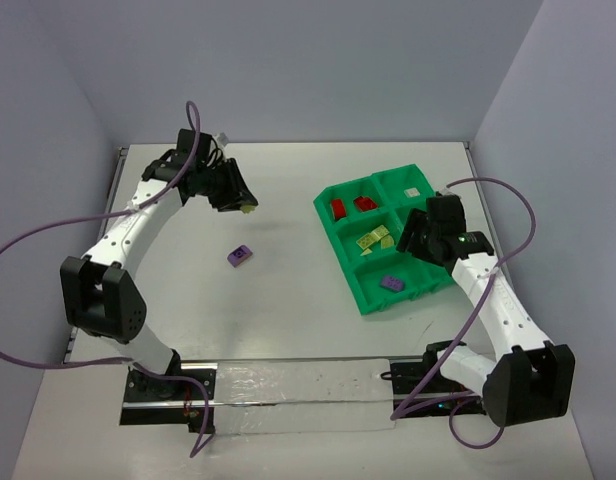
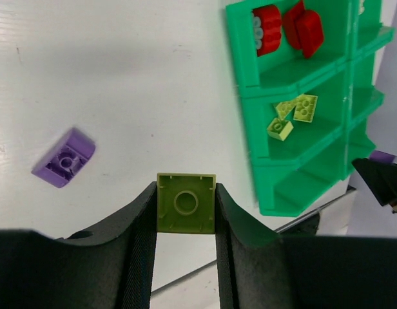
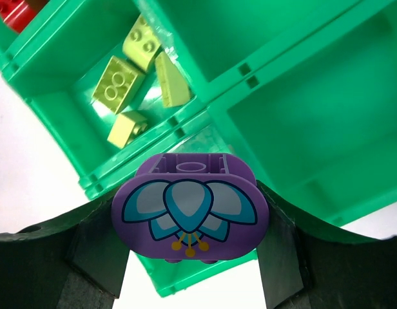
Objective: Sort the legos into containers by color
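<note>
Clamping yellow-green brick (image 2: 185, 207) in left hand (image 2: 185, 188) | clamping printed purple brick (image 3: 190, 215) in right hand (image 3: 189, 226) over green tray (image 1: 340, 250) | spotting loose purple brick (image 1: 239, 256) on counter (image 1: 288, 320)

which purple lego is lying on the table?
The loose lego, mid-table, left of the tray. Another purple lego sits in the tray's near compartment; the third lego is clamped in the right fingers.

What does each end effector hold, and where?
Left end effector: yellow-green brick, by opposite sides. Right end effector: purple printed brick, by its ends.
</note>
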{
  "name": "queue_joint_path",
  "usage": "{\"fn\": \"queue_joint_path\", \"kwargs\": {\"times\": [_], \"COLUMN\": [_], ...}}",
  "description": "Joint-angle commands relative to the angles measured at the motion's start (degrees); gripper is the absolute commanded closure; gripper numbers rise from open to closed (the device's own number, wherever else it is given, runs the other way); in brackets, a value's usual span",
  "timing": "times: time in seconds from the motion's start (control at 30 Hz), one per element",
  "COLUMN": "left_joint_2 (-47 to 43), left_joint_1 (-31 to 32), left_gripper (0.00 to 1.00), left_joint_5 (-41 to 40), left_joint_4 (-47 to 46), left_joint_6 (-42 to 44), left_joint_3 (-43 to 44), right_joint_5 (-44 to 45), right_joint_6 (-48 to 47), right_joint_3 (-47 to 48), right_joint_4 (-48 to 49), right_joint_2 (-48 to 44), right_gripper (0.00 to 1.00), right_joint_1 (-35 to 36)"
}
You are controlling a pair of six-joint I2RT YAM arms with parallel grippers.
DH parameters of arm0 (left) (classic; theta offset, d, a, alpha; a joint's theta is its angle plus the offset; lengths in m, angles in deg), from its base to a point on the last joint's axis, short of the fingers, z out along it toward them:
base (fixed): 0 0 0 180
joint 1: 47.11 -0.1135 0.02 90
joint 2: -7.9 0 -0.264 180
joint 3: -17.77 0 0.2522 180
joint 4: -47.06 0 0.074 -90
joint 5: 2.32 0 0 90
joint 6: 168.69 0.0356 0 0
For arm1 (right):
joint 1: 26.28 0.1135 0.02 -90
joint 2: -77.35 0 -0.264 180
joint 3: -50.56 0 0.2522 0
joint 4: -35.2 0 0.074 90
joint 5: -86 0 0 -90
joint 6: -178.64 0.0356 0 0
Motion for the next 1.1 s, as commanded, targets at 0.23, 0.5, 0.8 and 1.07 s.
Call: {"fn": "queue_joint_path", "kwargs": {"times": [0.23, 0.5, 0.8, 1.07], "left_joint_2": [3.89, 3.32, 0.12, -0.22], "left_joint_1": [-3.7, -3.98, -3.89, -2.55], "left_gripper": [1.0, 1.0, 1.0, 1.0], "left_joint_5": [8.28, 10.23, 13.15, 14.37], "left_joint_4": [-3.68, -8.35, -12.47, -15.12], "left_joint_6": [0.43, -3.37, -5.71, -7.05], "left_joint_3": [1.66, 0.43, -2.38, -3.62], "right_joint_5": [-10.74, -9.21, -8.45, -12.5], "right_joint_6": [-2.79, 2.93, 0.97, -2.39], "right_joint_3": [-4.14, -5.44, -2.92, 5.36], "right_joint_4": [-2.11, -3.75, -3.67, -4.5], "right_joint_2": [-3.59, -4.59, -4.59, -4.11], "right_gripper": [0.92, 0.44, 0.18, 0.21], "right_joint_1": [0.02, 0.02, 0.02, 0.12]}}
